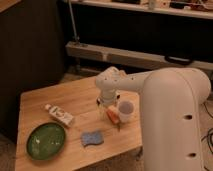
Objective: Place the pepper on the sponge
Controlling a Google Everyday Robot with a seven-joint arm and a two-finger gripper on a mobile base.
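The orange-red pepper point(113, 116) lies on the wooden table point(45, 97), its tip pointing toward the front edge, next to a white cup point(126, 111). My gripper point(107, 103) hangs from the white arm just above the pepper's upper end, open, and I see nothing lifted in it. The blue-grey sponge point(92, 138) lies flat to the front left of the pepper, a short gap away, with nothing on it.
A round green plate point(46, 141) sits at the table's front left. A white packet point(60, 115) lies behind it. The robot's white body point(175, 120) fills the right side. A dark wall and a shelf stand behind the table.
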